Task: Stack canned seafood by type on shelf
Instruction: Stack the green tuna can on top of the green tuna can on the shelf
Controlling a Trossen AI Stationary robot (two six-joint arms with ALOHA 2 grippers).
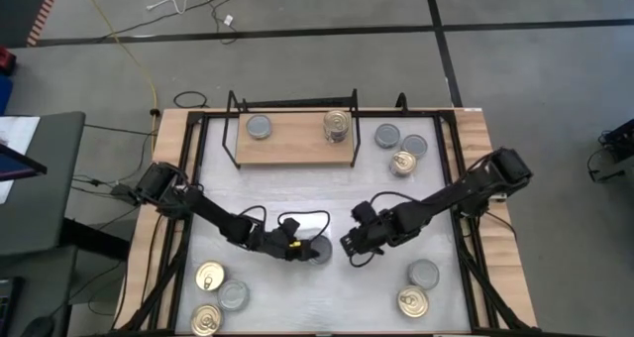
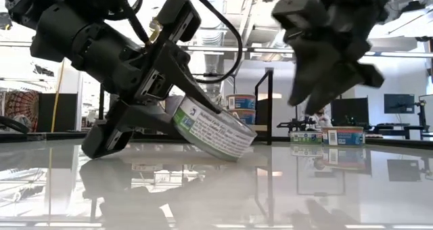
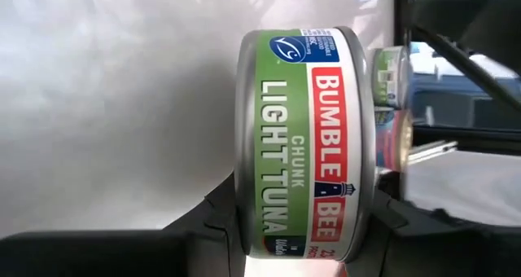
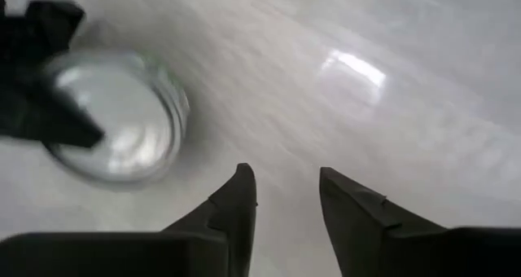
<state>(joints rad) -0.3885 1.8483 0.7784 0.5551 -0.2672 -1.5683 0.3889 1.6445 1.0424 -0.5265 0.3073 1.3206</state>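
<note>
My left gripper point(image 1: 297, 248) is shut on a tuna can with a green and red label point(image 3: 301, 138) near the table's middle. In the low view the can point(image 2: 213, 130) is steeply tilted, low over the white table; I cannot tell whether its lower rim touches. My right gripper point(image 4: 285, 200) is open with nothing between its fingers, just to the can's right and raised point(image 2: 325, 81). The wooden shelf point(image 1: 297, 149) at the far side carries one grey-topped can point(image 1: 259, 127) and a stack of cans point(image 1: 337, 125). My left gripper pinches the can between its two fingers, one on each flat end, near the rim point(image 3: 244, 216). One finger lies across the silver top point(image 4: 122, 106). The fingers come from the table's left, slanting down. The can is tilted, its label wall facing the wrist camera.
Three cans point(image 1: 401, 147) sit right of the shelf. More lie at the near left point(image 1: 213, 297) and near right point(image 1: 418, 287). Black frame bars point(image 1: 193, 178) run along the table's sides. White tabletop lies bare between the grippers and the shelf.
</note>
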